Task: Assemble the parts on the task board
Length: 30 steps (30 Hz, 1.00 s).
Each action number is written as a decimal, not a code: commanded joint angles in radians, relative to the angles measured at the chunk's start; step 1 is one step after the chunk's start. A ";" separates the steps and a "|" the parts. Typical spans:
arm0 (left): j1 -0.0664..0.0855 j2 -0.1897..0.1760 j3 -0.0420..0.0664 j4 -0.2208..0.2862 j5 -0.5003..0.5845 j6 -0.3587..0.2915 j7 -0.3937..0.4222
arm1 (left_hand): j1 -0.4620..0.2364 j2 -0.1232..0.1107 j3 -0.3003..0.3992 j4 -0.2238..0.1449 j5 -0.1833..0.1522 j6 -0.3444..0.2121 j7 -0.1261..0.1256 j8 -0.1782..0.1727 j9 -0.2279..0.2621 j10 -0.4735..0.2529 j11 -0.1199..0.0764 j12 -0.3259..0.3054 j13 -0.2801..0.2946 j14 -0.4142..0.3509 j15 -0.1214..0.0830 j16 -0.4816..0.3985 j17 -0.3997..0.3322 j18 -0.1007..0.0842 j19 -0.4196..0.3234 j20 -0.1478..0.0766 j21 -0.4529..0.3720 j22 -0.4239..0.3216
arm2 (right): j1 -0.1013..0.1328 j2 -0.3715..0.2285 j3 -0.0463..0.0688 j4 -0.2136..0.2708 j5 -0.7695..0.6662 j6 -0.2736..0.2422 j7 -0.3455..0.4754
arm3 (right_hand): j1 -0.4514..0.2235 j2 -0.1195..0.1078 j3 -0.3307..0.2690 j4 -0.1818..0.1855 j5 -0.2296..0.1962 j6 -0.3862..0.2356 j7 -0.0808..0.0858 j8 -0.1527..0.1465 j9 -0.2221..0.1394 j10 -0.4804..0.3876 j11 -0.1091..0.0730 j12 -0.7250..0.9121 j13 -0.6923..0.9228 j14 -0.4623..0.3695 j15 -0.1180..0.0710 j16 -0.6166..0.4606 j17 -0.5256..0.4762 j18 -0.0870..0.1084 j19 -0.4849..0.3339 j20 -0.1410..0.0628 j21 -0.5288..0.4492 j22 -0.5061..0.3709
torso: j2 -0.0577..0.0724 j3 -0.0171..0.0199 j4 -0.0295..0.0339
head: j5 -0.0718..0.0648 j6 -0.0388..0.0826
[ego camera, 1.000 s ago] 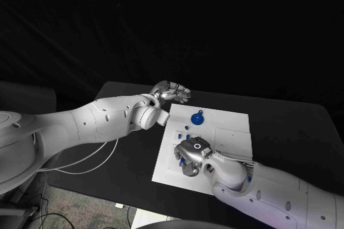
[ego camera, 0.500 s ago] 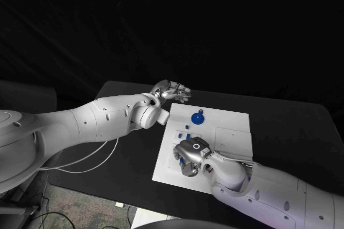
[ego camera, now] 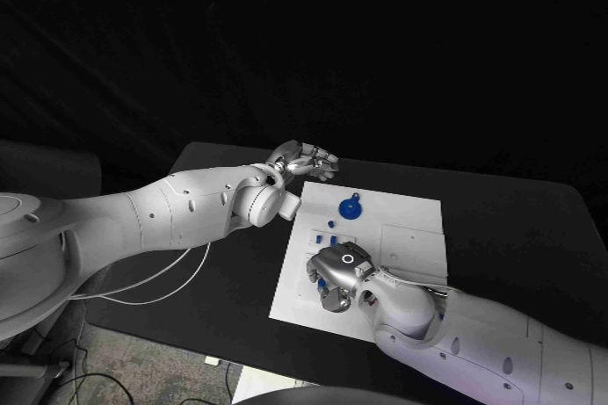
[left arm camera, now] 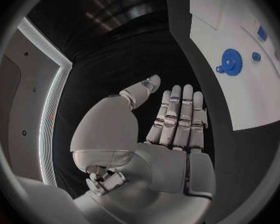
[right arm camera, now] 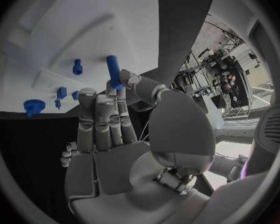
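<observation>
Nothing shifts since the earlier frames | right hand (right arm camera: 115, 134) pinches blue peg (right arm camera: 114, 71) over task board (ego camera: 412, 238) | left hand (left arm camera: 171, 129) hovers off-board, fingers straight, holding nothing

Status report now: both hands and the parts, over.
Left hand open, off the white task board. Right hand fingers pinch a blue cylindrical peg above the board. Nothing in the way.
</observation>
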 commanded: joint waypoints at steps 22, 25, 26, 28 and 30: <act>0.001 0.001 0.001 0.002 -0.006 0.016 0.002 | 0.004 -0.002 -0.007 0.001 -0.003 -0.008 0.000 0.007 -0.002 -0.012 0.002 -0.003 -0.002 -0.004 0.007 -0.008 0.003 0.012 -0.005 0.002 -0.007 0.002 | -0.003 0.006 -0.002 -0.005 -0.047 -0.011 -0.011 | -0.002 0.010 0.005 -0.001 0.007 0.006 -0.002 0.003 0.004 0.045 -0.024 0.025 0.064 0.001 -0.005 -0.001 0.000 0.059 0.003 -0.004 0.004 0.018 | 0.000 -0.0003 0.0001 | 0.000 0.000; 0.001 0.002 0.001 0.001 -0.006 0.016 0.002 | 0.005 -0.002 -0.007 0.001 -0.003 -0.008 0.000 0.007 -0.002 -0.012 0.002 -0.003 -0.003 -0.004 0.007 -0.008 0.003 0.012 -0.005 0.002 -0.007 0.003 | -0.003 0.006 -0.002 -0.006 -0.046 -0.006 -0.011 | -0.002 0.010 0.005 -0.001 0.007 0.006 -0.002 0.004 0.004 0.045 -0.024 0.025 0.064 0.001 -0.005 -0.001 0.000 0.059 0.003 -0.004 0.004 0.018 | 0.000 -0.0003 -0.0002 | 0.000 0.000; 0.001 0.002 0.001 0.002 -0.006 0.016 0.002 | 0.005 -0.002 -0.007 0.001 -0.003 -0.008 0.000 0.007 -0.002 -0.012 0.002 -0.003 -0.003 -0.004 0.007 -0.008 0.003 0.012 -0.006 0.002 -0.007 0.003 | -0.003 0.006 -0.002 -0.006 -0.046 -0.003 -0.011 | -0.002 0.010 0.005 -0.001 0.007 0.006 -0.002 0.004 0.004 0.045 -0.024 0.025 0.065 0.001 -0.005 -0.001 0.000 0.059 0.003 -0.004 0.004 0.018 | 0.000 -0.0003 -0.0005 | 0.000 0.000; 0.001 0.002 0.001 0.002 -0.006 0.016 0.002 | 0.005 -0.002 -0.007 0.001 -0.003 -0.008 0.000 0.007 -0.002 -0.012 0.002 -0.003 -0.003 -0.004 0.007 -0.008 0.004 0.012 -0.006 0.002 -0.007 0.003 | -0.003 0.005 -0.002 -0.007 -0.045 0.000 -0.011 | -0.002 0.009 0.005 -0.001 0.007 0.006 -0.002 0.004 0.004 0.045 -0.024 0.025 0.065 0.001 -0.005 -0.001 0.000 0.059 0.003 -0.004 0.004 0.018 | 0.000 -0.0003 -0.0005 | 0.000 0.000; 0.001 0.002 0.001 0.002 -0.006 0.016 0.002 | 0.005 -0.002 -0.007 0.001 -0.003 -0.009 0.000 0.007 -0.003 -0.013 0.002 -0.003 -0.003 -0.004 0.007 -0.008 0.004 0.012 -0.006 0.002 -0.007 0.003 | -0.003 0.005 -0.002 -0.008 -0.043 0.002 -0.010 | -0.003 0.009 0.005 -0.001 0.007 0.006 -0.002 0.004 0.004 0.045 -0.024 0.025 0.065 0.001 -0.005 -0.001 0.000 0.059 0.003 -0.004 0.004 0.018 | 0.000 0.0000 -0.0005 | -0.001 -0.001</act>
